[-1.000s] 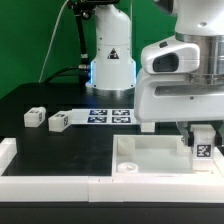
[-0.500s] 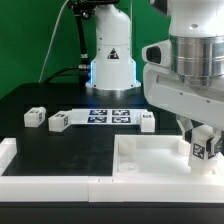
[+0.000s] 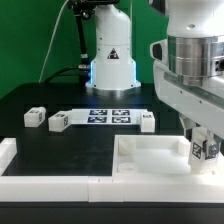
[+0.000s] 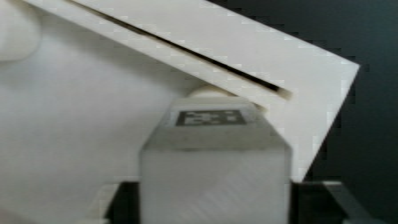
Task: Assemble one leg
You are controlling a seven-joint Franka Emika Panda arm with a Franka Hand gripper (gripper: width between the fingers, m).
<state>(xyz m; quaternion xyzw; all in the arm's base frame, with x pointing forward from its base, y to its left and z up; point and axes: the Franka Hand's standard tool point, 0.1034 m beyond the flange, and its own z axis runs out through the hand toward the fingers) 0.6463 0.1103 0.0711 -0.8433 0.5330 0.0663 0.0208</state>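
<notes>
A black table (image 3: 60, 150) fills the lower half of the exterior view, with a green backdrop (image 3: 30, 40) behind it and a white rail (image 3: 50, 185) along the bottom edge. The marker board (image 3: 108, 116) lies flat at centre frame, in front of the arm's base (image 3: 110, 65). Three loose white pegs rest on the table: one at the far left (image 3: 36, 117), one just right of it (image 3: 58, 121), and one right of the marker board (image 3: 147, 122). The large white tray-like piece (image 3: 150, 155) sits at lower right. The gripper (image 3: 204, 148) holds the leg (image 3: 205, 149) clamped between its fingers (image 4: 121, 205) at the tray's right end; the wrist view shows the tagged leg against the tray's corner.
</notes>
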